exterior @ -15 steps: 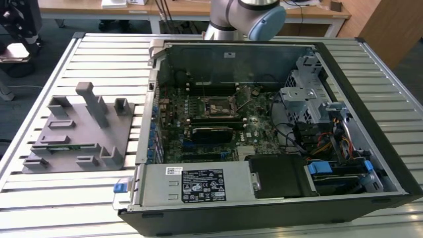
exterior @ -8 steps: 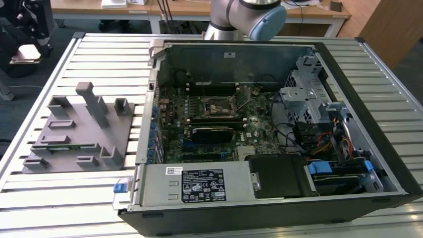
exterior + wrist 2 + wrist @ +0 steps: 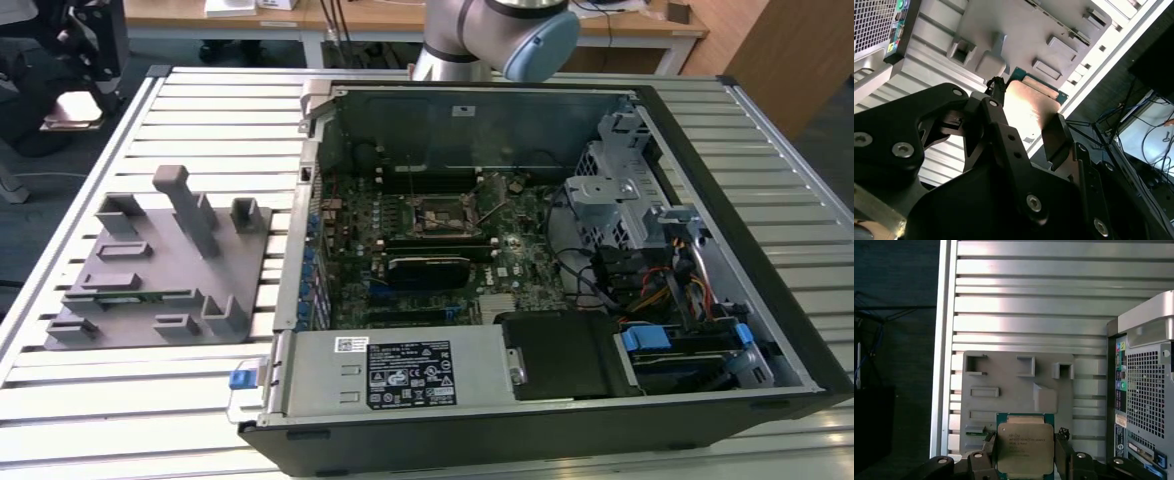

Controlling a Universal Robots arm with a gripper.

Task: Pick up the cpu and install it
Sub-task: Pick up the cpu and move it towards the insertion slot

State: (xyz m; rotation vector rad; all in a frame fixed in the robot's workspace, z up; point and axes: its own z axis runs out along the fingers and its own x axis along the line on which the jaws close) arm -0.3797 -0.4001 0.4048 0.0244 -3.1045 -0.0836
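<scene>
— Which step is this?
— The pick looks done. The gripper (image 3: 1025,444) is clamped on the cpu (image 3: 1021,447), its fingers (image 3: 1062,451) narrowed onto opposite edges, and the chip is held clear of the grey holder plate (image 3: 1004,370).
— And installing?
— I judge it calls for a level carry to the socket (image 3: 438,215), inside the case (image 3: 534,440) beside that plate.

Beyond the computer case's (image 3: 534,432) far wall in the exterior view, the arm (image 3: 461,30) is smooth silver-grey tubing with a rounded pale-blue joint cap (image 3: 541,45); its gripper (image 3: 1026,117) is matte black, angular plate links fastened by silver screws (image 3: 903,149).
</scene>
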